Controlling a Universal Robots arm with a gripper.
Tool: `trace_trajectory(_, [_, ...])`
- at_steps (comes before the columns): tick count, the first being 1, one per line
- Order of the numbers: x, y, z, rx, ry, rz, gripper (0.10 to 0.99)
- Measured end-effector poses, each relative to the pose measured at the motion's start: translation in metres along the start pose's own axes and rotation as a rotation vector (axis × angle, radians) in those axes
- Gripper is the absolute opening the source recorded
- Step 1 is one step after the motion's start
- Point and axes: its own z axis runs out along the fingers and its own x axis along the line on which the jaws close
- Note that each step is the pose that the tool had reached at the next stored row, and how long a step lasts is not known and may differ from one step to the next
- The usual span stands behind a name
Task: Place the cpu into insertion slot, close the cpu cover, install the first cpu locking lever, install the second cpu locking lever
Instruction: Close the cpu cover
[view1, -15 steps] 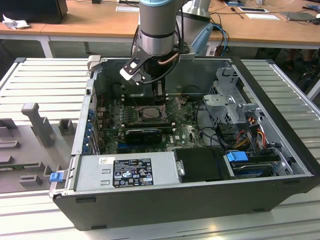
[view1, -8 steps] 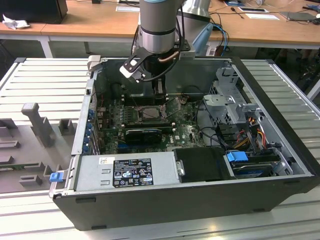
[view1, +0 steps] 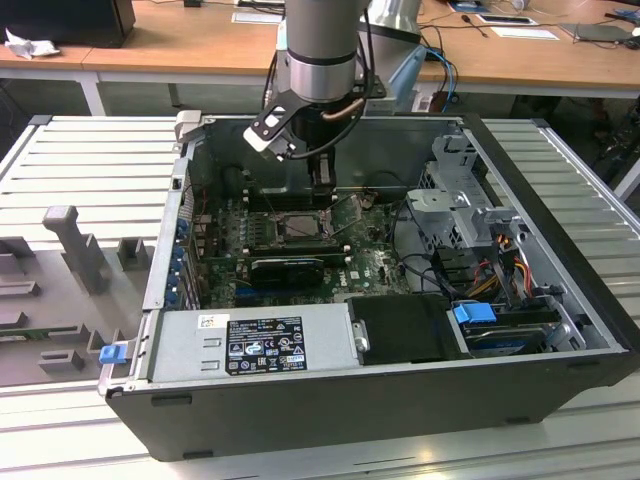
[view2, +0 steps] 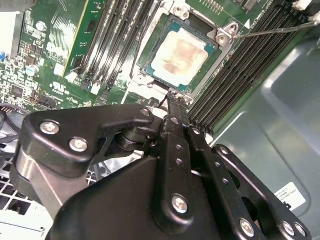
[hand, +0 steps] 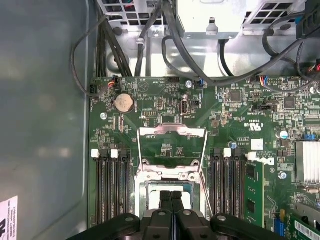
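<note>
The cpu (view2: 179, 54) lies flat, face up, in the insertion slot (view2: 156, 44) on the motherboard (hand: 240, 115); being square, it has no long axis. The cpu cover (hand: 172, 131) is swung open, its free edge toward the coin cell (hand: 124, 103). The end effector (hand: 172, 196), closed and empty, hovers at the slot's edge. For cover closing, the likely step, push the frame, never the chip face.

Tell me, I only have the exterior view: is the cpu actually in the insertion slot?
Observer: Yes. In the second wrist view the cpu sits inside the insertion slot, metal face up.
Operator: Cover down?
Observer: No. The first wrist view shows the cpu cover hinged back, off the slot.
Operator: Gripper state?
Observer: The gripper is shut with nothing in it, poised over the slot's edge.
</note>
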Motion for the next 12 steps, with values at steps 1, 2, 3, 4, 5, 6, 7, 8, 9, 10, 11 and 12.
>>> trace_trajectory(1, [-0.0001,0.0,0.0,0.0,-0.0001,0.0,0.106])
trace_trajectory(2, [-0.0001,0.0,-0.0009,0.0,-0.0003,0.0,0.106])
trace_trajectory(3, [0.0,0.0001,-0.0019,0.0,-0.0001,0.0,0.106])
trace_trajectory(4, [0.0001,0.0002,-0.0035,0.0,-0.0001,0.0,0.106])
trace_trajectory(5, [0.0001,0.0003,-0.0053,0.0,0.0,0.0,0.106])
trace_trajectory(6, [0.0002,0.0004,-0.0064,0.0,0.0001,0.0,0.106])
trace_trajectory(7, [0.0002,0.0011,-0.0068,0.001,0.0013,0.0,0.106])
trace_trajectory(8, [0.0002,0.0038,-0.0066,0.003,0.0016,0.0,0.106])
trace_trajectory(9, [0.0002,0.0068,-0.0065,0.005,0.0013,0.0,0.106])
trace_trajectory(10, [0.0002,0.0111,-0.0067,0.008,0.001,0.0,0.106])
trace_trajectory(11, [0.0004,0.0123,-0.0098,0.009,0.0012,0.0,0.106])
trace_trajectory(12, [0.0004,0.0137,-0.01,0.01,0.0015,0.001,0.106])
